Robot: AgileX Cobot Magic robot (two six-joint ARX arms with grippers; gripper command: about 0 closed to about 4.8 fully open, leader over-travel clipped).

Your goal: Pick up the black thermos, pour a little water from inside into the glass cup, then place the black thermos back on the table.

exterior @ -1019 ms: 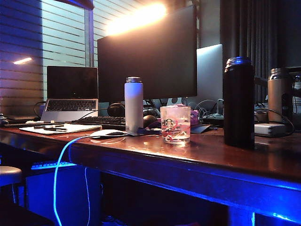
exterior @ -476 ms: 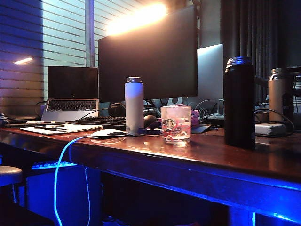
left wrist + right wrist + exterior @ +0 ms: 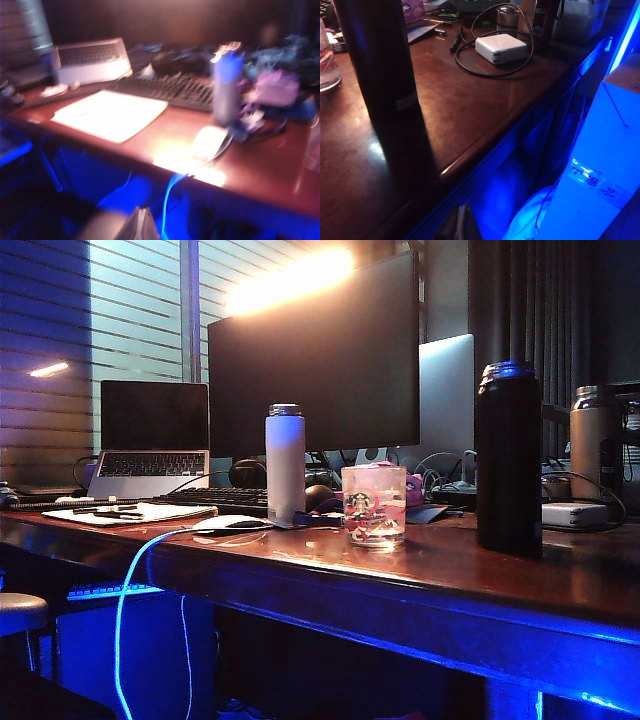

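Note:
The black thermos (image 3: 508,460) stands upright on the table (image 3: 450,570), to the right of the glass cup (image 3: 373,505). Neither arm shows in the exterior view. In the right wrist view the black thermos (image 3: 380,60) rises close ahead on the table (image 3: 470,110), and the glass cup (image 3: 327,60) shows at the frame's edge. My right gripper (image 3: 462,215) hangs shut and holds nothing, off the table's front edge. In the blurred left wrist view my left gripper (image 3: 142,217) is shut and holds nothing, above and in front of the table's edge.
A white bottle (image 3: 285,462) stands left of the cup, beside a white mouse (image 3: 210,142), a notebook (image 3: 110,114) and a keyboard (image 3: 165,90). A monitor (image 3: 315,360) and laptop (image 3: 153,440) stand behind. A bronze flask (image 3: 594,440) and a white charger with its cable (image 3: 501,48) sit right of the thermos.
A dark shape at the top left edge of the exterior view has gone from sight. The thermos, cup and bottle have not moved.

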